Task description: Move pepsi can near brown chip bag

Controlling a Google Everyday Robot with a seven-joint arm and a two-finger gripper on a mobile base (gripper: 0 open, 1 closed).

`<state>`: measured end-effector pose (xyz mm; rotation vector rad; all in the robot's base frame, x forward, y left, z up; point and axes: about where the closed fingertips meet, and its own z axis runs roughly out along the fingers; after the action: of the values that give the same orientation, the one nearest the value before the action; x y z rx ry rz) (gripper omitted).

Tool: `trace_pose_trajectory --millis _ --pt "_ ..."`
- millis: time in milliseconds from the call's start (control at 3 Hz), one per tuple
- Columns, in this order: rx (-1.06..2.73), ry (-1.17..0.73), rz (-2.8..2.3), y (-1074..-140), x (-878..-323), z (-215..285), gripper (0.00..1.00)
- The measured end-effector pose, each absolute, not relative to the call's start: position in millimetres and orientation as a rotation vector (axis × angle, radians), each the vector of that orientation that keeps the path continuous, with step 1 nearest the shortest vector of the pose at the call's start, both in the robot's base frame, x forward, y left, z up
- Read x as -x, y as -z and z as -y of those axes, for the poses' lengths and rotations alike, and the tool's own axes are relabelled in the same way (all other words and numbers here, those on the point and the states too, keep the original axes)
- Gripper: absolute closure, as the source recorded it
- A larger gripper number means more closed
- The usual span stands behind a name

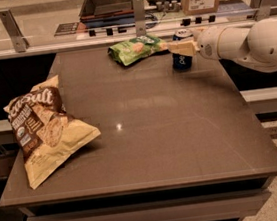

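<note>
The pepsi can [181, 59] is dark blue with a silver top. It stands upright on the table at the far right, just right of a green bag. My gripper [181, 48] reaches in from the right on a white arm. Its cream finger [177, 48] lies across the can's front, the other finger is hidden behind the can, and the gripper is closing on the can. The can's base is at table level. The brown chip bag [42, 127] is pale yellow with a dark brown panel. It lies at the table's left side, far from the can.
A small green chip bag [133, 48] lies at the table's back edge, touching or almost touching the can's left side. The brown table [151, 131] has open surface between the two bags. A counter with metal posts, a tray and a cardboard box runs behind.
</note>
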<state>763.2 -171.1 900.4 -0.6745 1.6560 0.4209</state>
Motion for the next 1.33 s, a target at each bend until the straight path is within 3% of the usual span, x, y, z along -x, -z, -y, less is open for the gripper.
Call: trace_pose_trajectory --millis 333,667,1333 --pt "0.677 -0.425 -1.656 -899.8 -763.7 168.3 0.86" --pt "0.680 -0.429 -1.655 -899.2 -764.0 165.3 1.00" --pt "0.721 -0.417 -1.661 -929.1 -729.9 154.2 1.00"
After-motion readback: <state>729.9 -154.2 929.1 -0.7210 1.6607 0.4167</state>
